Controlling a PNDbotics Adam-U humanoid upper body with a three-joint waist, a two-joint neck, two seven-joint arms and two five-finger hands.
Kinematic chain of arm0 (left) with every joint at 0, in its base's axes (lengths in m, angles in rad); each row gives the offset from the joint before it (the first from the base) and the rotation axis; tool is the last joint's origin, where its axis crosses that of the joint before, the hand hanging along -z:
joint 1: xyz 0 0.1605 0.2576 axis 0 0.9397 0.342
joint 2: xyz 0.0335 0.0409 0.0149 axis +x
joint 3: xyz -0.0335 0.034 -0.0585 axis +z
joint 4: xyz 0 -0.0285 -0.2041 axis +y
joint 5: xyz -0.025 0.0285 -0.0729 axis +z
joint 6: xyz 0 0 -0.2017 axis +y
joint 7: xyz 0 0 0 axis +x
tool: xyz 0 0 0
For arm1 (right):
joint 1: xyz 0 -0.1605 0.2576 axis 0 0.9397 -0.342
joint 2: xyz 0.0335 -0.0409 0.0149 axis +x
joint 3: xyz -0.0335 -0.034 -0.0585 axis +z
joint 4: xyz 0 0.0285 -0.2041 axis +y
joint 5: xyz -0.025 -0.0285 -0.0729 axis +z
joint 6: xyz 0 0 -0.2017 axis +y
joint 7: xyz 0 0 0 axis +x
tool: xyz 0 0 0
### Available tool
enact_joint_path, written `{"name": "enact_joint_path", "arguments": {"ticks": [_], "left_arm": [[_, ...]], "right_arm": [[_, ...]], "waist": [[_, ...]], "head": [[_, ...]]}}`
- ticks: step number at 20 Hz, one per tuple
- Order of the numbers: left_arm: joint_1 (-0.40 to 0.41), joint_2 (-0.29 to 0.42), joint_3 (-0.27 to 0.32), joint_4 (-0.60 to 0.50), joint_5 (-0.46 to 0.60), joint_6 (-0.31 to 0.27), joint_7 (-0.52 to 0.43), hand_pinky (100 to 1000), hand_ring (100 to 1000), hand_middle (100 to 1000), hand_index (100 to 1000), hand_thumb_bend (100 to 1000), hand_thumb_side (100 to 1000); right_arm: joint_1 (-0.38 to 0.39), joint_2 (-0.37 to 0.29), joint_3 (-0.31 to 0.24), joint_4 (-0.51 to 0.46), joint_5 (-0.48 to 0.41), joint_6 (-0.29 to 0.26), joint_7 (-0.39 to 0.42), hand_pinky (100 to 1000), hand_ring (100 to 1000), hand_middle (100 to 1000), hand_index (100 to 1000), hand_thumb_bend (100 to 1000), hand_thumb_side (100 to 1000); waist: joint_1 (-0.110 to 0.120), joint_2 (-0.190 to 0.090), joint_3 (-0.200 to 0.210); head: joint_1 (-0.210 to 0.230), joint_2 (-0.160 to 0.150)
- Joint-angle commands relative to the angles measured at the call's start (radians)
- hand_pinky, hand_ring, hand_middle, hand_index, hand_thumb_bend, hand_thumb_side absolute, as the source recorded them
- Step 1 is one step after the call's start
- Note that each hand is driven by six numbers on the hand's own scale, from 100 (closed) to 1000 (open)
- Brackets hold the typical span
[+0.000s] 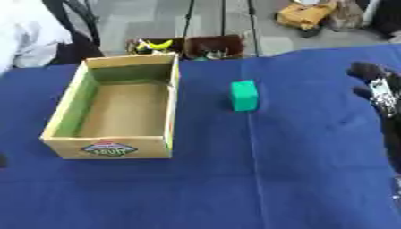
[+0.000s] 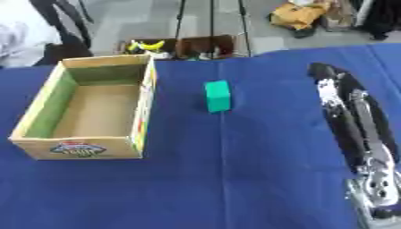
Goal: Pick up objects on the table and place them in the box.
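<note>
Right of the open cardboard box point(image 1: 109, 114), a small green block point(image 1: 244, 95) is seen: probably light, rigid, best pinched across its flat sides. Nothing is held by the outstretched right hand point(image 2: 344, 103).

lab or studio, tripod legs point(image 2: 210, 22), blue-clothed table point(image 2: 235, 179)

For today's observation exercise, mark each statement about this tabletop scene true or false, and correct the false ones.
1. The open cardboard box holds nothing. True.
2. The green rectangular block lies inside the box. False: it sits on the blue tablecloth, to the box's right.
3. The robot's black right hand holds the block. False: it is apart from the block, holding nothing.
4. The block touches the box. False: bare cloth shows between them.
5. The box has a printed label on its near wall. True.
</note>
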Motion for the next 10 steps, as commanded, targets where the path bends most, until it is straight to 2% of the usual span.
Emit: {"name": "enact_joint_path", "arguments": {"ticks": [1,6,10], "left_arm": [[-0.009,0.014,0.011,-0.020,0.001,-0.001,0.004,258,657,676,834,217,920],[-0.009,0.014,0.010,-0.020,0.002,0.000,0.004,258,657,677,834,216,920],[-0.005,0.016,0.007,-0.020,0.003,0.001,0.002,258,657,677,834,217,920]], "right_arm": [[-0.007,-0.004,-0.001,-0.022,0.003,0.001,-0.001,889,943,780,848,100,905],[-0.029,-0.027,0.005,-0.013,0.020,0.003,0.006,876,945,792,856,100,923],[-0.117,-0.097,0.030,0.018,0.098,0.008,0.055,861,940,810,867,100,966]], "waist": [[-0.004,-0.026,0.000],[-0.006,-0.030,0.001],[-0.012,-0.038,0.009]], "head": [[0.003,-0.011],[0.003,0.000],[-0.002,0.031]]}}
